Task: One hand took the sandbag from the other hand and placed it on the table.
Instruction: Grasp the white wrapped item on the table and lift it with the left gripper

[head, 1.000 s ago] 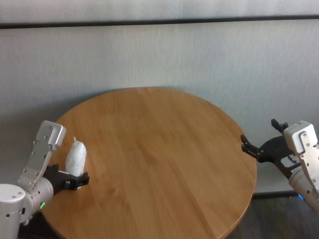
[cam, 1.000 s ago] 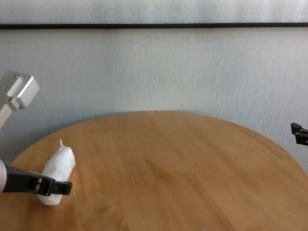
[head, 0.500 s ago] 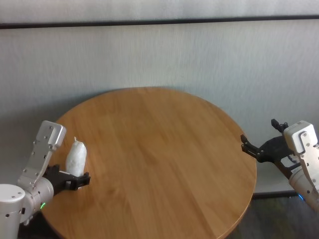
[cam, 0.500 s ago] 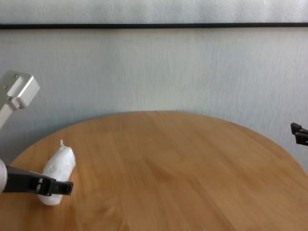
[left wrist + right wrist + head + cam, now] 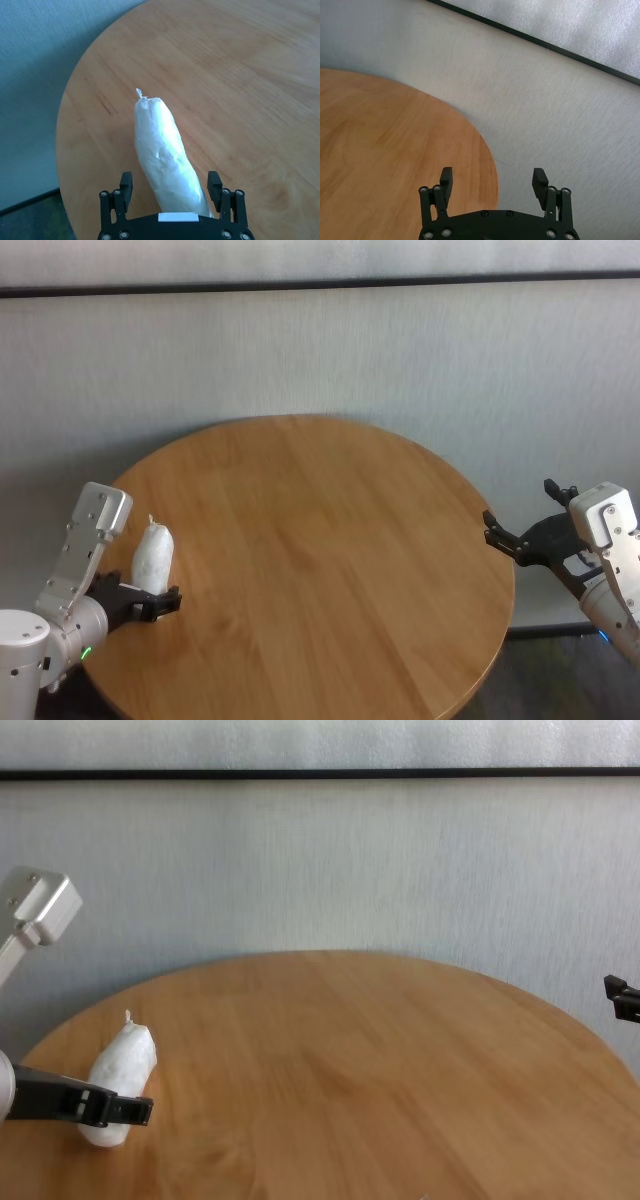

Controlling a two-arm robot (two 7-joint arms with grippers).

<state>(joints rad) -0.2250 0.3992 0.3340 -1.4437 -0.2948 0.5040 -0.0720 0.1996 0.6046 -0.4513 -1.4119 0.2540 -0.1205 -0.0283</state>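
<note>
The white sandbag (image 5: 154, 555) lies on the round wooden table (image 5: 320, 540) near its left edge, with its twisted tip pointing away from me. My left gripper (image 5: 150, 596), the one with the green ring, is open and straddles the bag's near end. In the left wrist view the sandbag (image 5: 165, 155) sits between the two fingers (image 5: 125, 181) with small gaps on both sides. The chest view shows the sandbag (image 5: 120, 1085) resting on the wood. My right gripper (image 5: 518, 508) is open and empty just off the table's right edge; it also shows in the right wrist view (image 5: 492, 177).
A pale grey wall with a dark horizontal strip (image 5: 320, 284) stands behind the table. The table's right rim (image 5: 487, 150) lies just in front of my right gripper. Dark floor (image 5: 30, 215) shows beyond the left edge.
</note>
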